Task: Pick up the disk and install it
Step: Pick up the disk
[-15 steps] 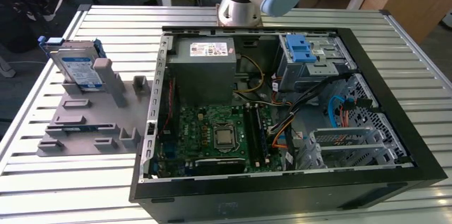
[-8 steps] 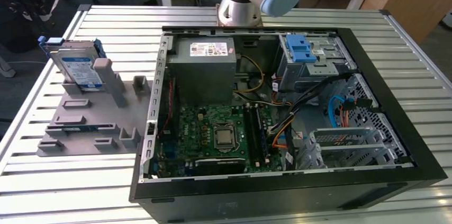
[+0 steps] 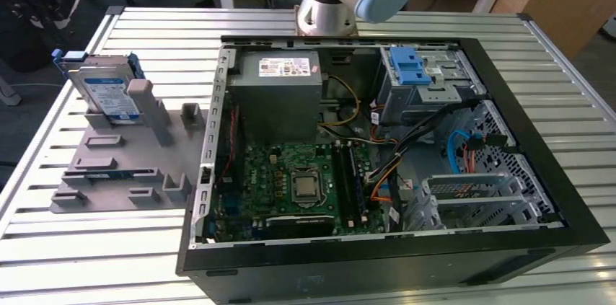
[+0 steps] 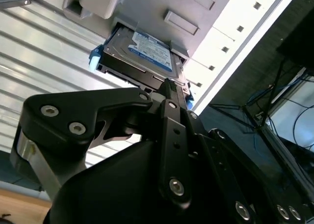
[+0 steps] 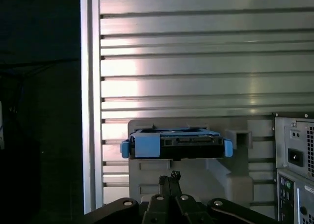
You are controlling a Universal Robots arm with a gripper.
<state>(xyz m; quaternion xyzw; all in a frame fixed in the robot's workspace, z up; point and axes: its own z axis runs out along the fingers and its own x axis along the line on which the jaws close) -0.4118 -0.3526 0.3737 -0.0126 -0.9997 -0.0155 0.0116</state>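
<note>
The disk is a silver drive with a white and blue label and blue rails. It stands on edge in a grey holder at the exterior view's left, beside the open computer case. In both wrist views the disk lies ahead of my gripper. The black fingers meet at their tips with nothing between them, a short gap away from the disk. The arm's base stands behind the case.
The open black computer case holds a grey power supply box, a green motherboard and a silver cage with a blue latch. Everything rests on a slatted metal table. The holder has several empty slots.
</note>
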